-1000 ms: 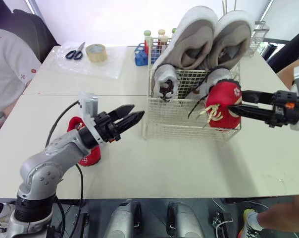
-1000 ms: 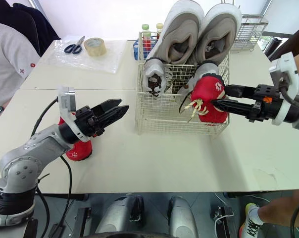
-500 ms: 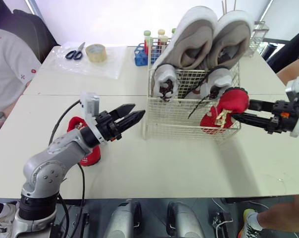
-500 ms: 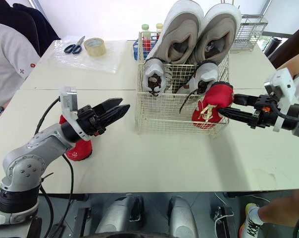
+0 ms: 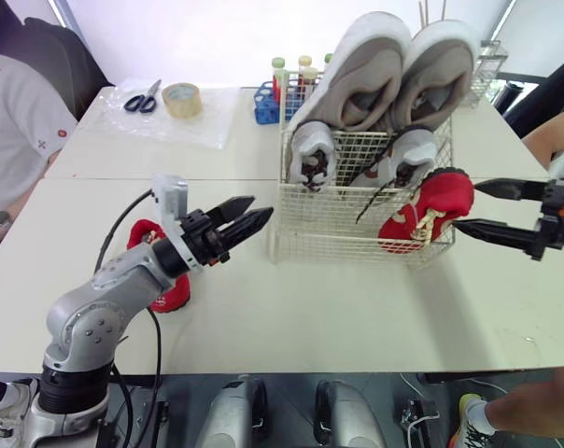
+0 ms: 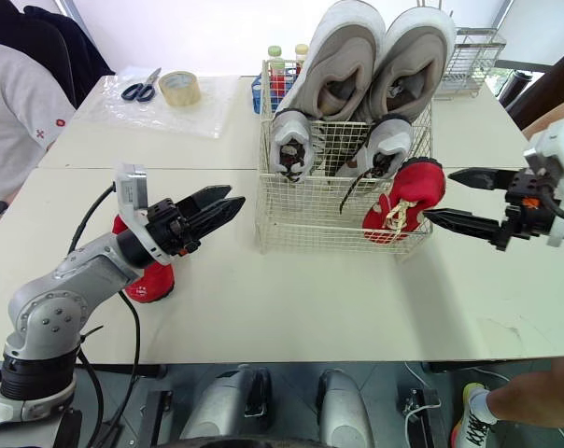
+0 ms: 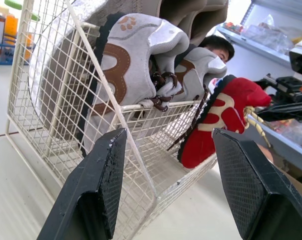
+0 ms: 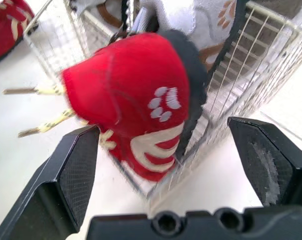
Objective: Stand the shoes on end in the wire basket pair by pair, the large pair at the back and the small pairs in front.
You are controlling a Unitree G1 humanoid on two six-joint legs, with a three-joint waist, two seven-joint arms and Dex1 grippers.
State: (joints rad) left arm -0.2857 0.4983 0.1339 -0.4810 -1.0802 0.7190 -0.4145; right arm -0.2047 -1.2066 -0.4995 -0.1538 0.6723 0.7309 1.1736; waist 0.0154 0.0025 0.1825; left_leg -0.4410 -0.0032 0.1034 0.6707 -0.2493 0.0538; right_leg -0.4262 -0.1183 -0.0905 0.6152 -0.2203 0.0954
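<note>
The wire basket (image 5: 291,233) stands mid-table. Two large grey shoes (image 5: 357,75) stand on end at its back, with a small grey pair (image 5: 312,154) in front of them. One red shoe (image 5: 430,207) leans toe-down in the basket's front right corner, its heel above the rim. My right gripper (image 5: 466,205) is open just right of it, not touching; in the right wrist view the red shoe (image 8: 136,100) lies between the spread fingers (image 8: 66,170). The other red shoe (image 5: 170,291) lies on the table behind my left arm. My left gripper (image 5: 261,206) is open and empty, left of the basket.
A tape roll (image 5: 182,98) and scissors (image 5: 142,97) lie on plastic at the back left. A rack of bottles (image 5: 268,98) stands behind the basket, and a second wire basket (image 5: 487,61) at the back right. A person (image 5: 16,121) sits at the left.
My right gripper has opened, let go of the red shoe and drawn back to the right. The shoe now leans in the basket's front right corner. The left arm has barely moved.
</note>
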